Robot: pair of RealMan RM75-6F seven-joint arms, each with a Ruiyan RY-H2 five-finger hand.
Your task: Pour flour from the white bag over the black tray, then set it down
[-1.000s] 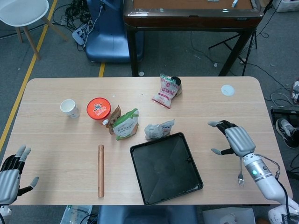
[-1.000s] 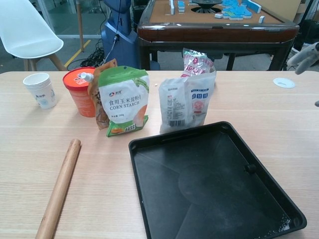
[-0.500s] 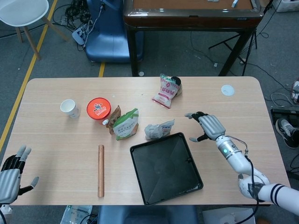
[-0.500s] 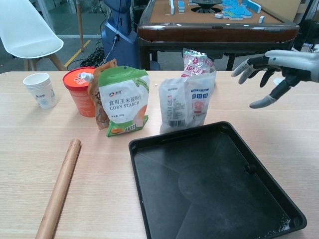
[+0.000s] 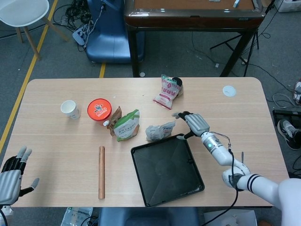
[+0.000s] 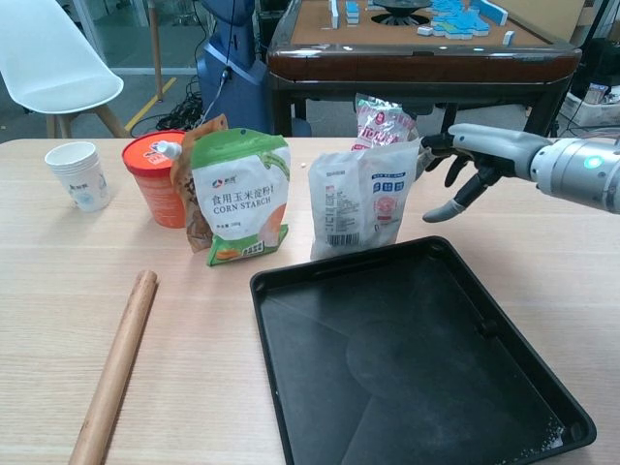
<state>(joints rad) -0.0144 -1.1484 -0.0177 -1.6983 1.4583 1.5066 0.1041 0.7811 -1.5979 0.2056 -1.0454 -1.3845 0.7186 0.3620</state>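
Right hand [image 6: 472, 165] spread, seemingly just off white bag [image 6: 363, 199].

"CORN STARCH" in dark capitals on the white front of the green-topped pouch [image 6: 239, 197], under a line of Chinese characters. Blue and red label blocks and a barcode on the white bag [image 6: 362, 201], print too small to read. Red lid of the orange tub [image 5: 99, 108] printed, illegible.

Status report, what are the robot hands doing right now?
Right robot hand open beside white bag, not gripping. Left robot hand open, idle. Black tray clear.
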